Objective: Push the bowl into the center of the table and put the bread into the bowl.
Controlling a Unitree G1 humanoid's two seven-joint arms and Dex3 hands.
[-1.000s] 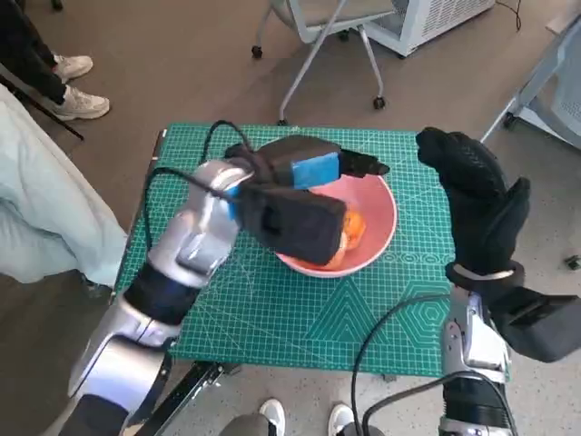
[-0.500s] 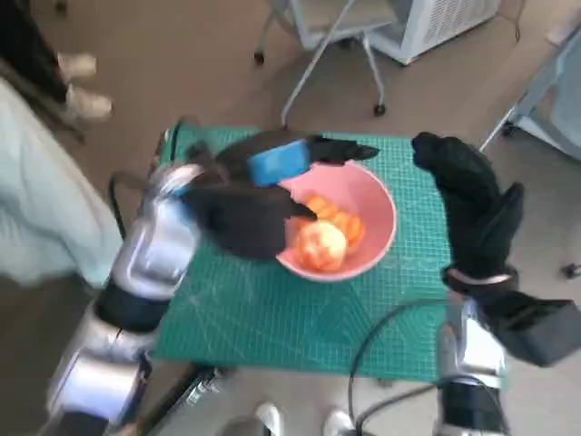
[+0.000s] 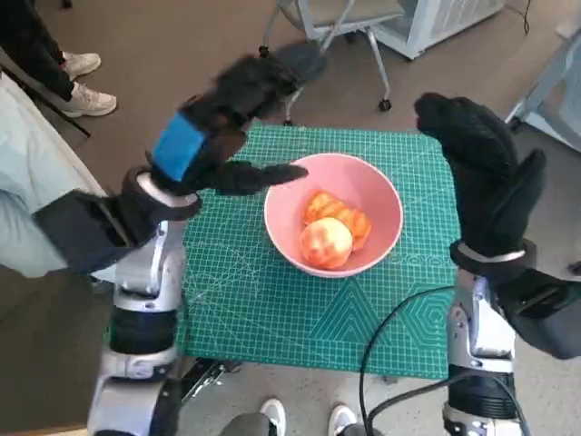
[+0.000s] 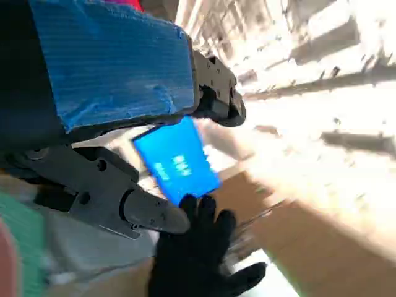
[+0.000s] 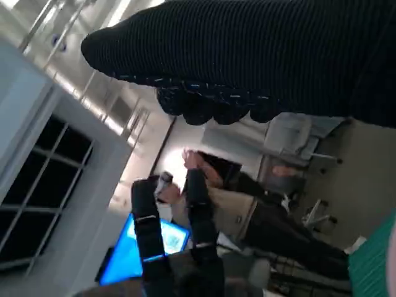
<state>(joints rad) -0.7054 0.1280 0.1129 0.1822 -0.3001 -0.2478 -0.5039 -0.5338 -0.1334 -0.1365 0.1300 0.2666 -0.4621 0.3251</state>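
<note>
— Where's the bowl?
— Pink bowl (image 3: 334, 223) near the middle of the green cutting mat (image 3: 263, 309), slightly toward one o'clock from centre. Holds a pale round fruit, with orange-glazed pieces (image 3: 340, 214) just behind it at twelve o'clock, touching.

— And the left hand?
— Left hand (image 3: 213, 127) raised above the mat's ten o'clock corner, blue tape facing up, fingers (image 3: 263, 174) spread and empty, one reaching toward the bowl's rim at nine o'clock. Looks lifted clear of it, though cannot tell for certain from the head view. Blurred higher up.

— The right?
— Right hand (image 3: 481, 173) in the black glove, lifted at three o'clock of the bowl, over the mat's edge. Fingers extended, thumb apart, holding nothing. Not touching the bowl.

— Anything else around?
— A chair base on castors (image 3: 327, 36) at twelve o'clock beyond the table, a person's shoes (image 3: 82, 82) at ten o'clock on the floor, a black cable (image 3: 390, 336) across the mat's five o'clock corner.
</note>
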